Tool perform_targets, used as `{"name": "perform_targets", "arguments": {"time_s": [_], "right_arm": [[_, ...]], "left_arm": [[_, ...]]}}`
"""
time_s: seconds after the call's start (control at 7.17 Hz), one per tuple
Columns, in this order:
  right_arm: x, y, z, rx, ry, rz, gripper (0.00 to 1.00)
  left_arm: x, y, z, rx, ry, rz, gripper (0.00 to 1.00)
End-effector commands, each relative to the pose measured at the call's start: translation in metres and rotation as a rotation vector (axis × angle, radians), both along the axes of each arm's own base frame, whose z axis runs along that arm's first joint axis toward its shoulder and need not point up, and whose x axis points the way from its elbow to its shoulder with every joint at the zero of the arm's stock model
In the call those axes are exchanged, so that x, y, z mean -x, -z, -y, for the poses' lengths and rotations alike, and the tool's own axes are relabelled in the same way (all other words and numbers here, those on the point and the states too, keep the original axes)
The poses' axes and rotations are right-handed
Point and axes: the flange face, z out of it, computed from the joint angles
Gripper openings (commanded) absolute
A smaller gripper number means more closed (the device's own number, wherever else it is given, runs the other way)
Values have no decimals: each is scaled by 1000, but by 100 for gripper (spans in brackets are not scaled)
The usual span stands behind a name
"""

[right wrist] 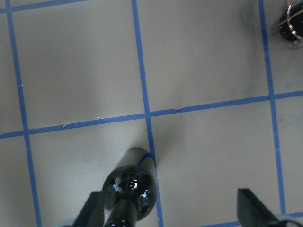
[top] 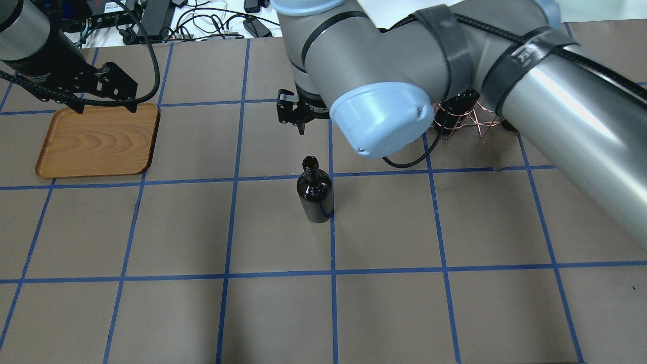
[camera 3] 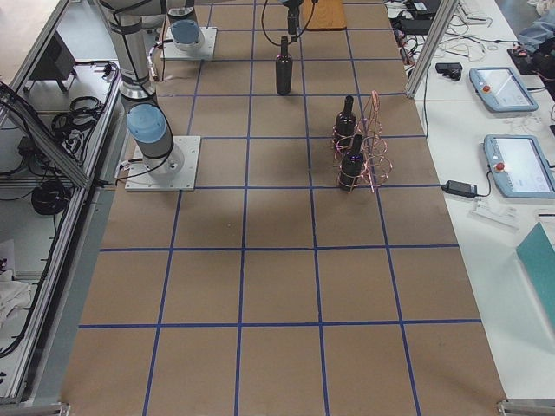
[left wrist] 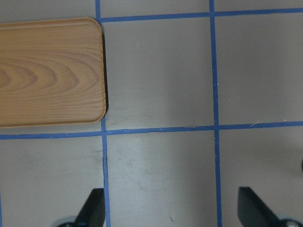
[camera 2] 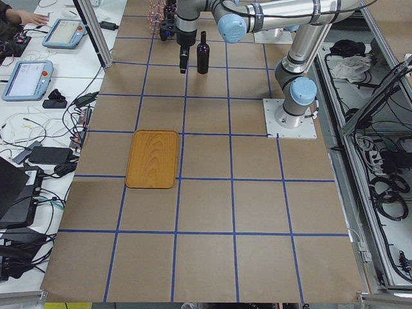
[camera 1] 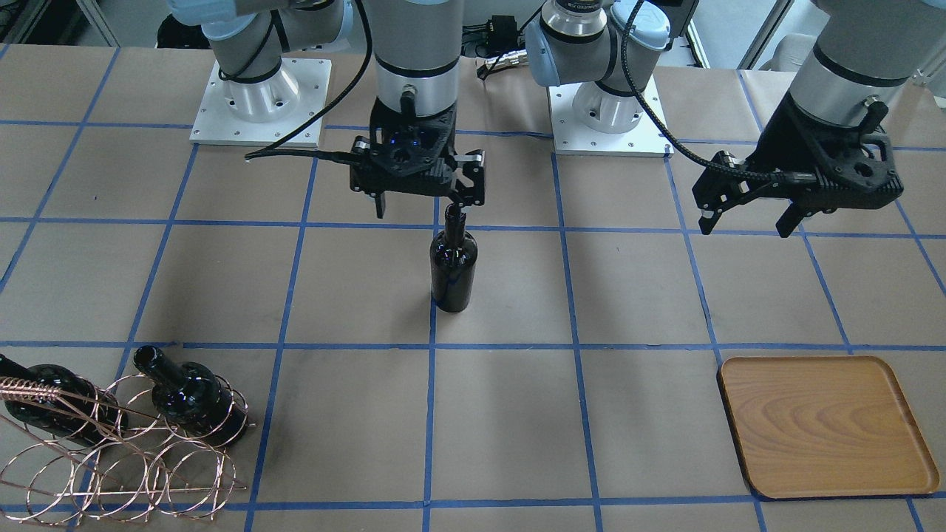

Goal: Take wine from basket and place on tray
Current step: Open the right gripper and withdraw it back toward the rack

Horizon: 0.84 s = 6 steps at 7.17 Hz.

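Observation:
One wine bottle [camera 1: 453, 267] stands upright on the table near the middle, also in the overhead view [top: 315, 192]. My right gripper [camera 1: 427, 208] is open at the height of the bottle's mouth. In the right wrist view the gripper [right wrist: 175, 210] has wide jaws and the bottle [right wrist: 129, 191] is close to one finger, ungripped. The copper wire basket [camera 1: 126, 451] holds two more bottles [camera 1: 196, 403]. The wooden tray [camera 1: 828, 425] holds nothing. My left gripper [camera 1: 746, 218] is open and empty, beside the tray; in the left wrist view [left wrist: 173, 208] the tray [left wrist: 47, 71] shows.
The table is covered with brown paper marked by a blue tape grid. The arm base plates [camera 1: 259, 103] stand at the robot's side. My right arm's elbow hides much of the basket [top: 465, 114] in the overhead view. Tablets and cables lie off the table edges.

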Motion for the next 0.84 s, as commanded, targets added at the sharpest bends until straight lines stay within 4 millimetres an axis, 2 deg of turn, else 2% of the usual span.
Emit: {"name": "perform_targets", "arguments": {"time_s": [0.0, 0.28, 0.42, 0.56, 0.7], "right_arm": [[92, -32, 18, -20, -87, -30, 99], [161, -47, 33, -17, -150, -45, 100], [179, -52, 33, -16, -157, -50, 100], [179, -53, 32, -17, -170, -44, 100], [178, -60, 27, -2, -175, -43, 100]], "left_arm": [[45, 0, -3, 6, 78, 0, 93], [105, 1, -15, 7, 120, -14, 100], [149, 3, -28, -1, 119, -26, 100], [191, 9, -41, -10, 169, -30, 100], [228, 18, -55, -29, 146, -38, 100]]}}
